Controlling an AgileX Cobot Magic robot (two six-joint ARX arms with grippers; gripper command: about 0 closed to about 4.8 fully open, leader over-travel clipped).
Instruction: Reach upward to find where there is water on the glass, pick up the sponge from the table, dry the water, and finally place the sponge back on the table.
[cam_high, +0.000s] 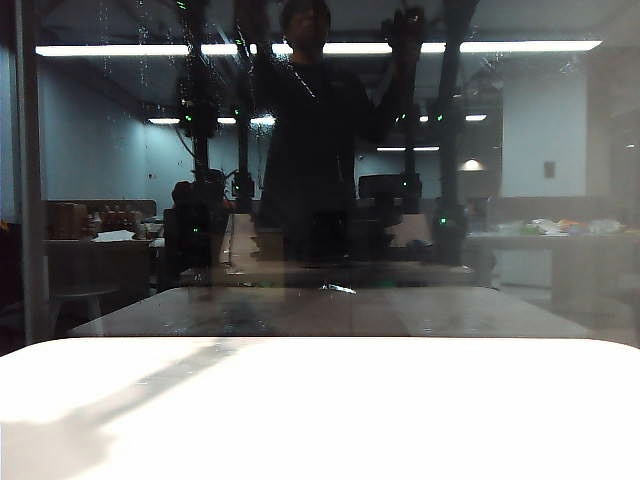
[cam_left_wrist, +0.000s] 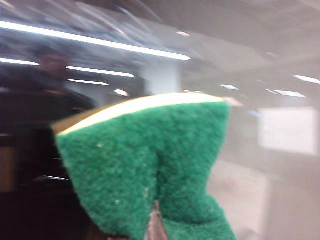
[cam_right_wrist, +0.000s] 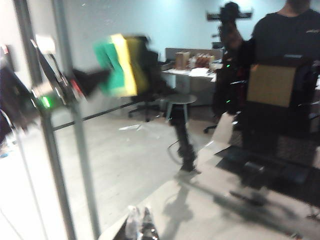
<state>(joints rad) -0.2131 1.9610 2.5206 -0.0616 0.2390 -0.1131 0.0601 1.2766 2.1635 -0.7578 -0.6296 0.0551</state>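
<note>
My left gripper (cam_left_wrist: 156, 227) is shut on the sponge (cam_left_wrist: 150, 165), pinching its green scouring face so that it folds, with the yellow foam edge on top. It holds the sponge up in front of the glass (cam_left_wrist: 260, 75), where blurred slanted streaks of water (cam_left_wrist: 125, 17) show. The right wrist view catches the sponge (cam_right_wrist: 122, 65) raised in the left gripper (cam_right_wrist: 102, 75) by the pane's frame. My right gripper (cam_right_wrist: 140, 222) is shut and empty, high above the table. The exterior view shows the white table (cam_high: 320, 410), the glass (cam_high: 560, 150) with faint dotted water trails (cam_high: 140, 40), and no arm directly.
A metal frame post (cam_right_wrist: 65, 150) of the pane stands near the left arm. Mirror images of a person (cam_high: 310, 130) and black arms fill the glass. A slanted arm shadow (cam_high: 130, 390) lies on the table's left part.
</note>
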